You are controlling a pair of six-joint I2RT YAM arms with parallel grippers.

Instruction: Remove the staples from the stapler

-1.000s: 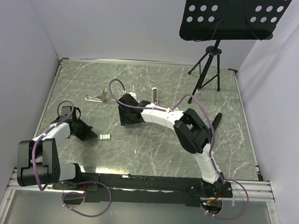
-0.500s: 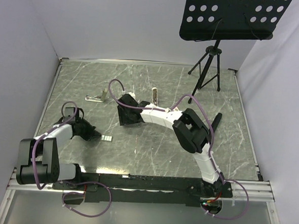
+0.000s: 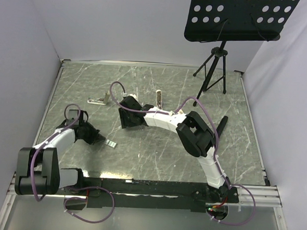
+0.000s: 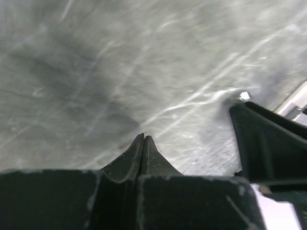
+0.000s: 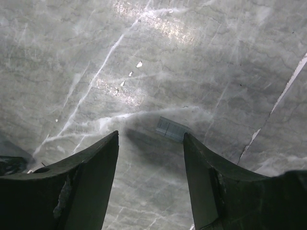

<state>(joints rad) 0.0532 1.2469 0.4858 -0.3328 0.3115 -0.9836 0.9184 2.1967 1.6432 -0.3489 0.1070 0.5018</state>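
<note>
The cream-white stapler (image 3: 101, 99) lies open at the back left, its silvery rail flat on the table. A separate cream bar (image 3: 158, 98) stands further right. A small silvery strip of staples (image 3: 110, 143) lies on the marble table just right of my left gripper (image 3: 98, 139). The left gripper is shut and empty, its fingertips (image 4: 144, 139) pressed together; the staples are out of its wrist view. My right gripper (image 3: 125, 120) hovers open. In its wrist view a staple strip (image 5: 171, 128) lies at the tip of the right-hand finger.
A black tripod stand (image 3: 213, 72) with a perforated black tray (image 3: 238, 16) stands at the back right. White walls enclose the table on three sides. A dark arm part (image 4: 268, 148) shows at the right of the left wrist view.
My left gripper has moved right, up to the staple strip, which has shifted slightly right and nearer. My right gripper has drifted a little left.
</note>
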